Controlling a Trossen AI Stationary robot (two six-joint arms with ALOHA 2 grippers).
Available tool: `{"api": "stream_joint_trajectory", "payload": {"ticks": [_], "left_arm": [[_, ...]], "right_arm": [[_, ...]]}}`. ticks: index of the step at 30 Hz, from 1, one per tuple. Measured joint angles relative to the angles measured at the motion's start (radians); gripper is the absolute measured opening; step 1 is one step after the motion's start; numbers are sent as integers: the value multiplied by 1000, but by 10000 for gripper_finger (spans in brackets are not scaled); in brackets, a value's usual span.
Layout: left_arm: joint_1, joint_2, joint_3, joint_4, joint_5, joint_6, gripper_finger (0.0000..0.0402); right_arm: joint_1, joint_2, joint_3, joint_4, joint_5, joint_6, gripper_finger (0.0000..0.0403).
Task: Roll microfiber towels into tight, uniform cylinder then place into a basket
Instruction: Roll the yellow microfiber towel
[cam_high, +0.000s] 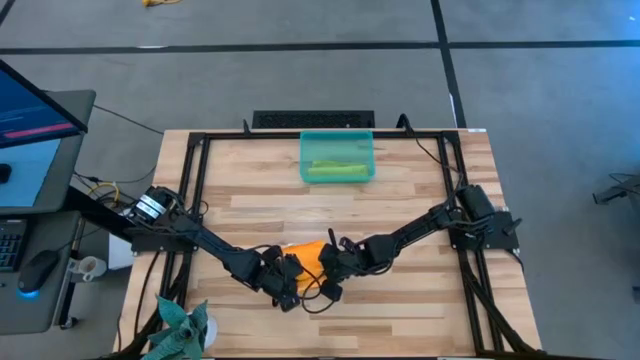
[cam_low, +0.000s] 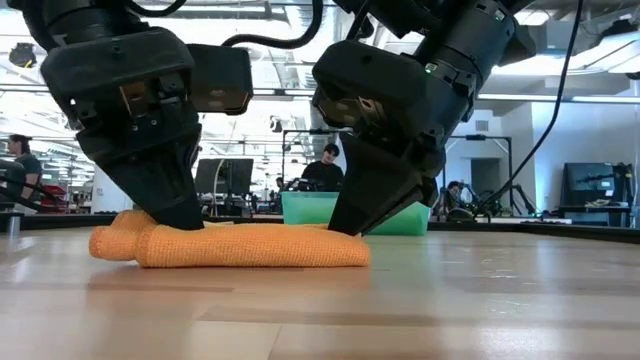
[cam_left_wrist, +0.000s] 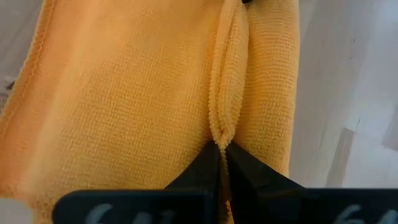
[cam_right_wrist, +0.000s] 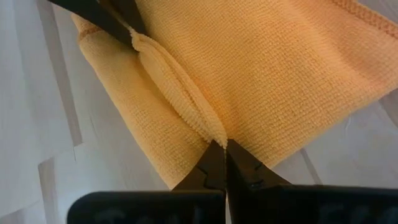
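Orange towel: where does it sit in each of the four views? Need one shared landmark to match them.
High view: orange towel near the table's front centre, between both grippers.
Low view: orange towel lies flat at left centre, under both grippers.
Left wrist view: fills the left and centre; left gripper pinches a fold.
Right wrist view: fills the upper right; right gripper pinches the fold.
Shared landmark: the pinched ridge of cloth.

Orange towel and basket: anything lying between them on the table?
Nothing: in the high view only bare wooden table separates the orange towel from the basket.
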Motion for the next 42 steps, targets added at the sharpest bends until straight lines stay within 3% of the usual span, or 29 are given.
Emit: {"api": "stream_joint_trajectory", "payload": {"ticks": [6,14,19,29,34,38,42], "left_arm": [[-3,0,-1,-3,-46,46,29],[-3,0,-2,-15,-83,47,121],[11,0,-1,-19,-36,90,163],[-19,-97,-3,-57,-78,97,155],[-69,-154,-3,-64,-193,109,143],[-108,-157,-6,-17,-273,205,138],[-114,-157,-58,140,-280,252,137]], "right_arm": [[-2,0,0,-1,-1,0,17],[-1,0,-1,-1,-1,0,14],[-1,1,-1,-1,-1,0,15],[-1,1,-1,0,-1,0,18],[-1,1,-2,0,-1,0,15],[-1,1,-2,0,-2,1,18],[-1,2,-2,0,-2,2,16]]}}
